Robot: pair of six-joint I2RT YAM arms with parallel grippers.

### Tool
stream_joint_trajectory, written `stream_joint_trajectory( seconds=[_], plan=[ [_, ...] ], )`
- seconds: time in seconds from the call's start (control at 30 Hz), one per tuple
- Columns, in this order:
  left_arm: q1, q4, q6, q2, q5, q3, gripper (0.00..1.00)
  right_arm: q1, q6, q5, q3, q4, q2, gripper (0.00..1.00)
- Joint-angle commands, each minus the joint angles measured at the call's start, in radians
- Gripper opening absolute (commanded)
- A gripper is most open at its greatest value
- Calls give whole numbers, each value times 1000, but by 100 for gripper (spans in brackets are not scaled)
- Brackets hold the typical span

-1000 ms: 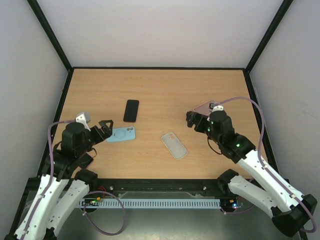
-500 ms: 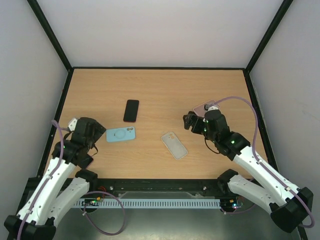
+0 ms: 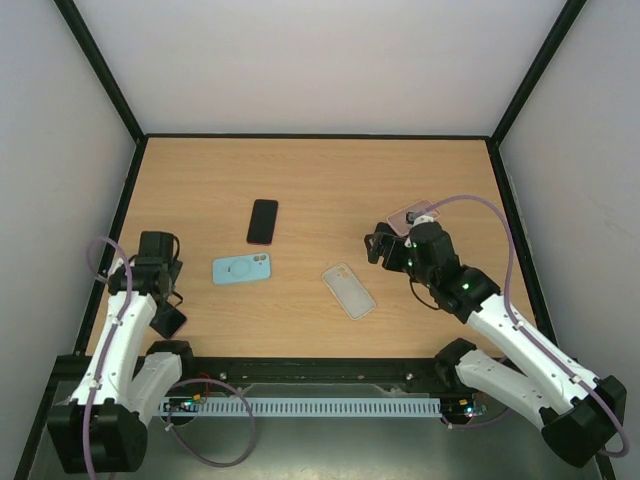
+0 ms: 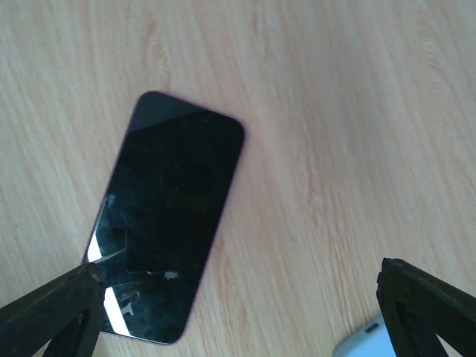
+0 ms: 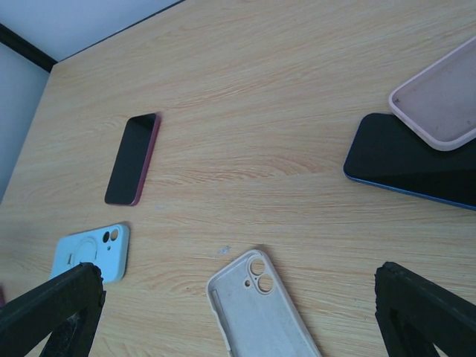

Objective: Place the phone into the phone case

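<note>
Both grippers hung with jaws wide apart and nothing between them: the left gripper [image 4: 238, 297] at the near-left edge of the table [image 3: 320, 170], pointing down at a purple-edged phone [image 4: 167, 223] that lay flat and screen up (the top camera could see only part of it beside the arm), and the right gripper [image 5: 238, 297] over the near-right side. Just beside that phone lay a light-blue case [image 3: 241, 268], and nearer the middle a clear case [image 3: 349, 291], the blue one with the back upward, the clear one with its open inside upward. Farther off sat a red-edged phone [image 3: 263, 221], and at the far right a pink case [image 5: 442, 100] overlapped a corner of a blue-edged phone [image 5: 409, 160]. With several phones and cases about, the chief risk seemed a mismatch, a phone pressed into a case not cut for it. The purple-edged phone and the light-blue case looked the likeliest pair, though that was only a guess. A thin slab flat on wood also gave the fingers little to bite, so a shallow pinch could skid it into the neighbouring case.
</note>
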Motion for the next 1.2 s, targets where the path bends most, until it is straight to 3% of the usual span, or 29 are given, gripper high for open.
stream_joint_trajectory(
  seconds=[0.0,0.33,0.67,1.17],
  plan=[
    [70,4,-29,15,-9,-41,100,-3,-44,-7,-10,15,-34,98],
    [267,140,-57,110,17,-121,100,-4,-76,13,9,-23,-60,97],
    [279,297,-12,253,53,-180,100,-4,-83,48,26,-40,-50,98],
    [271,380,24,278,109,-236,100,-3,-73,46,19,-26,-16,98]
  ],
)
